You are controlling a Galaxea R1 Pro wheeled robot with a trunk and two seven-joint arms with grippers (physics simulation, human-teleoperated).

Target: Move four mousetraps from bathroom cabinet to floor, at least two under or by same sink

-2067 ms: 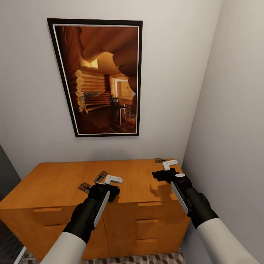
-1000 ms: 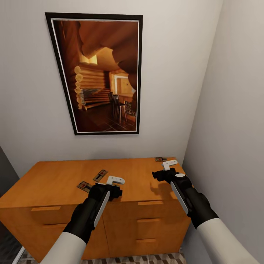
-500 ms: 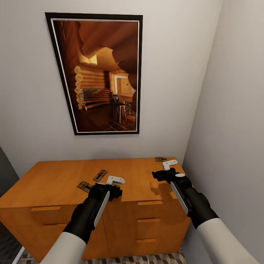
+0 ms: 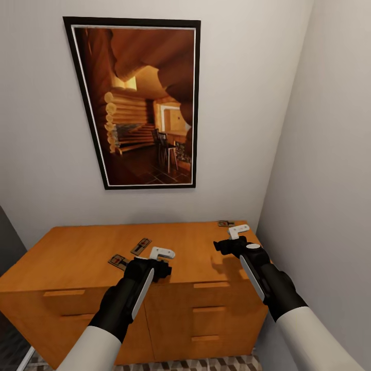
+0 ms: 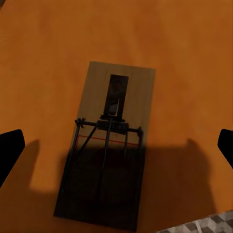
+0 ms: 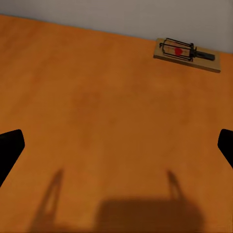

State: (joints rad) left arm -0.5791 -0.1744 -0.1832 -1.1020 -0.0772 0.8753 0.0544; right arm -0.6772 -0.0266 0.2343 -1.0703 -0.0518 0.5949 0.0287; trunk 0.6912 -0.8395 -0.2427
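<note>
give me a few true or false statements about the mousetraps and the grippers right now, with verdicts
1. A mousetrap lies flat on the cabinet top between the left gripper's spread fingers. True.
2. The right gripper is shut on a mousetrap. False: its fingers are apart over bare wood, and the nearest trap lies farther back by the wall.
3. Two mousetraps lie close together on the cabinet top near the left gripper in the head view. True: one and another.
4. A mousetrap is already on the tiled floor. False: every trap seen is on the cabinet top.
</note>
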